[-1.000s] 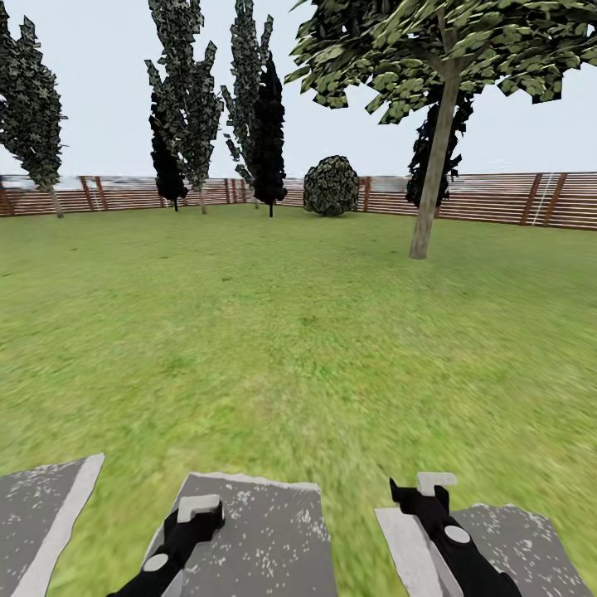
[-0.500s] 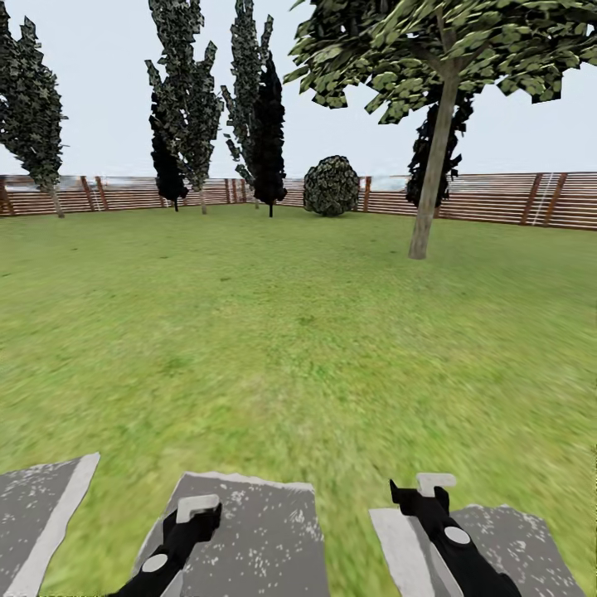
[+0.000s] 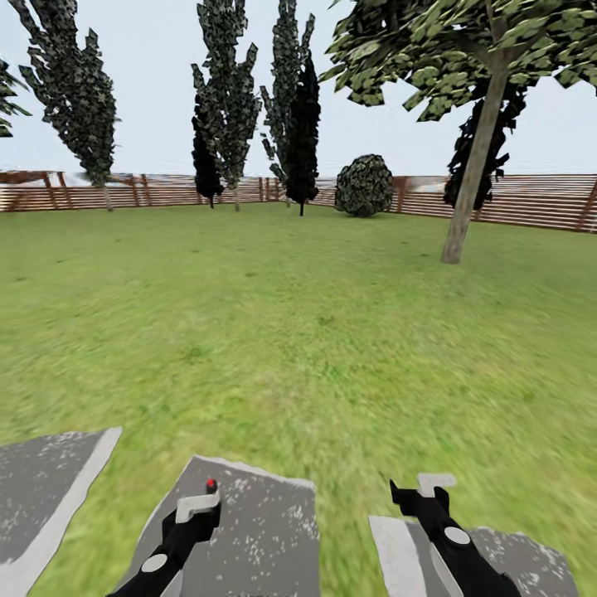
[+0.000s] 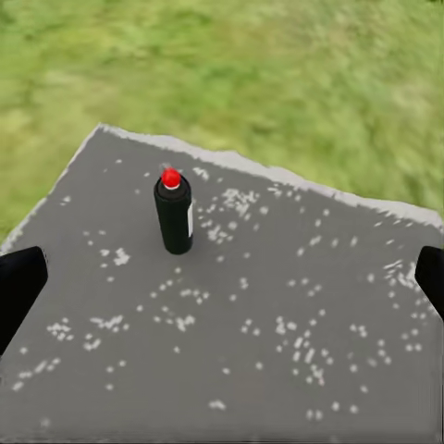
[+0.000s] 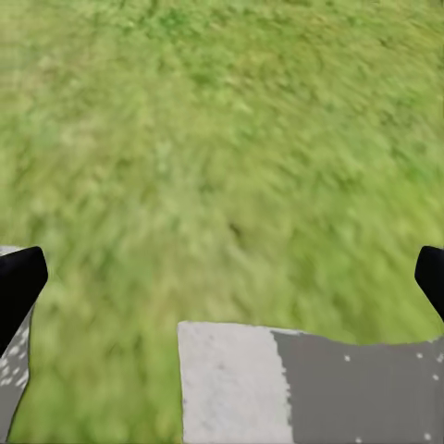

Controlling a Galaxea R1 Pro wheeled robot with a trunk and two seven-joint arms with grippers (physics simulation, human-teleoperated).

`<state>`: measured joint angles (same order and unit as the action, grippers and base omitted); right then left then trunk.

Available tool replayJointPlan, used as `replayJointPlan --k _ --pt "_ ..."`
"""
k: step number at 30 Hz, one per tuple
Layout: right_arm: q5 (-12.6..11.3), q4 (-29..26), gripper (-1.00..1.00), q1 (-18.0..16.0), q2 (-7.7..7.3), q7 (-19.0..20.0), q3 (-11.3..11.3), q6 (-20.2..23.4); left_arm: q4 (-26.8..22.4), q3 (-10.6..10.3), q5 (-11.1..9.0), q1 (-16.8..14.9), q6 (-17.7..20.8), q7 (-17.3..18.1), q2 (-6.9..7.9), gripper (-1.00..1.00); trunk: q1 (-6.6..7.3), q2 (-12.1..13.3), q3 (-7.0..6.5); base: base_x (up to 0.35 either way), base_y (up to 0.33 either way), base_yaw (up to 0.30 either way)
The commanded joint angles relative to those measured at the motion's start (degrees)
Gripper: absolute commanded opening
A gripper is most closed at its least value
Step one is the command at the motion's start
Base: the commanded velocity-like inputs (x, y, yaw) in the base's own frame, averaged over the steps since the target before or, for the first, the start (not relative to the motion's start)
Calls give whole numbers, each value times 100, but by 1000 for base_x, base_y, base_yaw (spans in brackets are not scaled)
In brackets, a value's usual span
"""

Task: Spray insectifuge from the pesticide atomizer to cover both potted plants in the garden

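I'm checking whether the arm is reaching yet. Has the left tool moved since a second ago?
No. The left tool sits in the same spot of the head view; the trees, fence and stone slab shifted together, so the camera turned.

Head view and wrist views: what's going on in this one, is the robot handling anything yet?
Not yet. The robot stands on a fenced lawn, both arms low over grey stepping stones. The pesticide atomizer stands upright on the stone ahead of the left end effector, whose fingers are spread wide with nothing between them. From the head, just its red tip peeks past that end effector. The right end effector is open too, over grass and a stone edge.
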<state>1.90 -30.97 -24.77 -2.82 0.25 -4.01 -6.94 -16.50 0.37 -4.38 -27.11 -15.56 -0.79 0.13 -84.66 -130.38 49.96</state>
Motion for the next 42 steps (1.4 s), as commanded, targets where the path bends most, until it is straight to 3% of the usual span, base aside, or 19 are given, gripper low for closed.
replayJointPlan --k 1,22,32,42 --pt "20 3 100 -2 1 2 -12 -18 7 -5 -49 -5 -21 0 -1 100 2 -2 5 -10 -269 274" --pt "21 53 100 -2 1 -7 -12 -18 7 -9 -54 -5 -52 0 4 100 2 -2 5 37 -75 267" --pt "21 47 100 -2 1 -7 -12 -25 7 -15 -54 -5 -74 0 -5 100 2 -2 5 83 -10 24" --pt "20 47 100 -2 1 -7 -12 -27 7 -11 -54 -5 -69 0 -5 100 2 -2 5 284 -120 90"
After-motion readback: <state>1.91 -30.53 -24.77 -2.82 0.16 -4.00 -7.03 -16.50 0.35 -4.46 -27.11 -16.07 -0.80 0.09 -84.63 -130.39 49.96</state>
